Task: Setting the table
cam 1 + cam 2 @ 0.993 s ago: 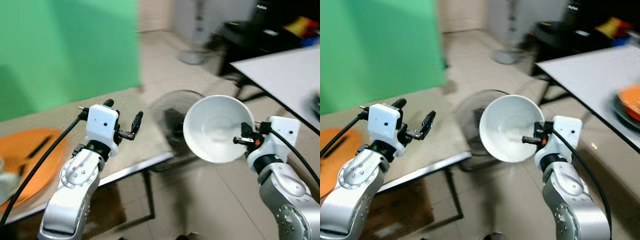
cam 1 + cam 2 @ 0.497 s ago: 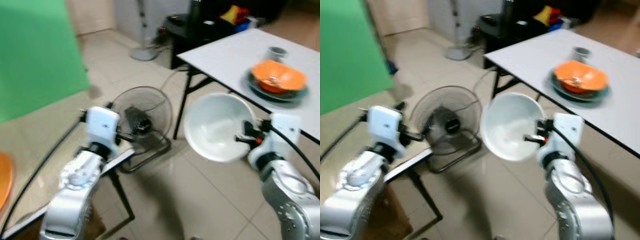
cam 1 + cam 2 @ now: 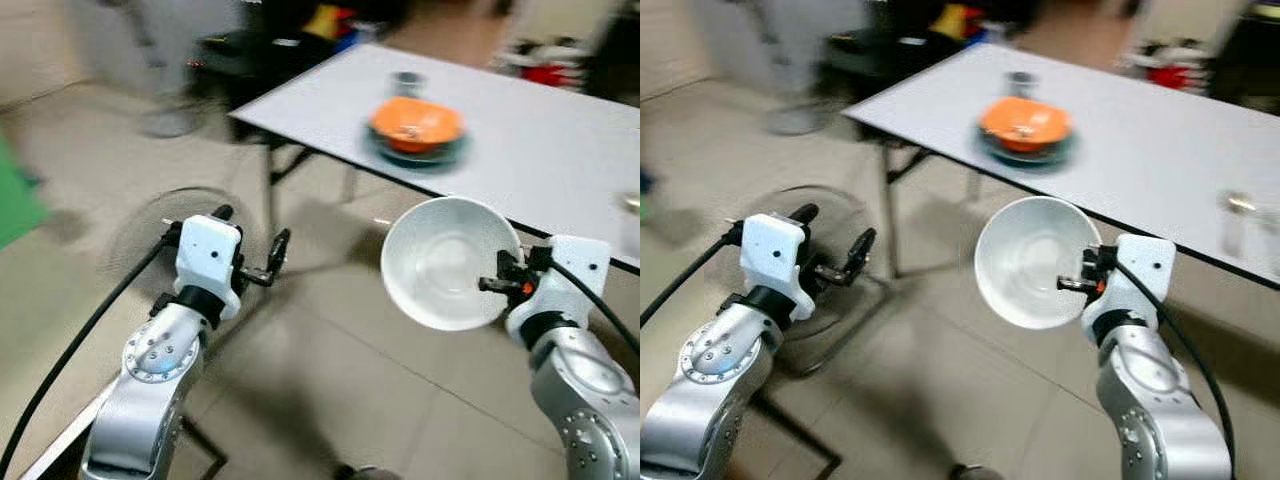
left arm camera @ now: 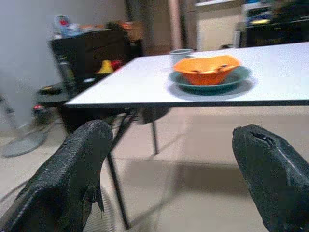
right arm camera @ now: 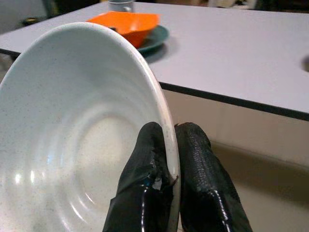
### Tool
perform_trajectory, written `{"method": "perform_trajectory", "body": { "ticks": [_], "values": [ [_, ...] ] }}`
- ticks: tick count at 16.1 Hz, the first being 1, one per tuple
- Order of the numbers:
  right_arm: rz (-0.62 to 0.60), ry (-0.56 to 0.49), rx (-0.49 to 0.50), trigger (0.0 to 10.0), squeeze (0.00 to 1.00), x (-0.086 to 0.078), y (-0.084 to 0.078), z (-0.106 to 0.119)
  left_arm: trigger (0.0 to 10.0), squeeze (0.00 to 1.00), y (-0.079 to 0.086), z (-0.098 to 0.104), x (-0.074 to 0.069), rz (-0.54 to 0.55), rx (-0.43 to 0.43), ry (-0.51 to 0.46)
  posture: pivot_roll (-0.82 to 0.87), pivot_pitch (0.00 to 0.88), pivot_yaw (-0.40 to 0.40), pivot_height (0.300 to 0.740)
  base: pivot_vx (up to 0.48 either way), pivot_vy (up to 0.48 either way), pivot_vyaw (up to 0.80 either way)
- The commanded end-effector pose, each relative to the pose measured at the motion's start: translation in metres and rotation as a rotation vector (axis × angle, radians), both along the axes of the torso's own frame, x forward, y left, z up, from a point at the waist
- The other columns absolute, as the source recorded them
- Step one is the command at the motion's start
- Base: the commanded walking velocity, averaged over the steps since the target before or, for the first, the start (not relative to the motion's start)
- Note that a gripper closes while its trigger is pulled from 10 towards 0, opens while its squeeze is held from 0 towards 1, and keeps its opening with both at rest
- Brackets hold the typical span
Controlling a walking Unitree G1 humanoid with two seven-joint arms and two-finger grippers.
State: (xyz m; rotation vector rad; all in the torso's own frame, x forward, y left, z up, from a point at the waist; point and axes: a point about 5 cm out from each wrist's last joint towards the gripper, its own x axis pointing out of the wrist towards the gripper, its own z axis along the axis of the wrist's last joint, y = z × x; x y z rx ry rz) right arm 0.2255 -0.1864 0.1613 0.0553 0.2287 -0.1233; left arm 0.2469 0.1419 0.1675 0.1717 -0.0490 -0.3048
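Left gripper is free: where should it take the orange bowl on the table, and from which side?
Probably the orange bowl's raised rim, coming from the table's near edge. It sits in a green dish, so its wall is exposed; the open left gripper could pinch it.

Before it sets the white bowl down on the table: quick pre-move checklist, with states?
1. Grip on the white bowl: right hand pinches its rim, one finger on each side. Ok.
2. Bowl attitude: tilted on edge, its opening turned sideways. Not ok for placing; level it first.
3. Bowl over the white table: it hangs in front of the table edge, above the floor. Not ok yet.
4. Bare tabletop for it: open surface beside the orange bowl stacked on the dark green plate. Ok.
5. Left hand: open and holding nothing. Ok.
6. Image sharpness: head views blurred. Cannot tell fine clearance.
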Motion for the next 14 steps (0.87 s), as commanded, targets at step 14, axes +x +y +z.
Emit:
{"method": "perform_trajectory", "body": {
  "ticks": [14],
  "values": [
    [0.006,-0.014,-0.006,10.0,0.00,0.0001,0.0040,0.0060,10.0,0.04,-0.0019,0.0030,0.0072,-0.016,0.013,-0.025,0.06,0.000,0.013,0.740,0.000,-0.057,-0.80]
  ]
}}
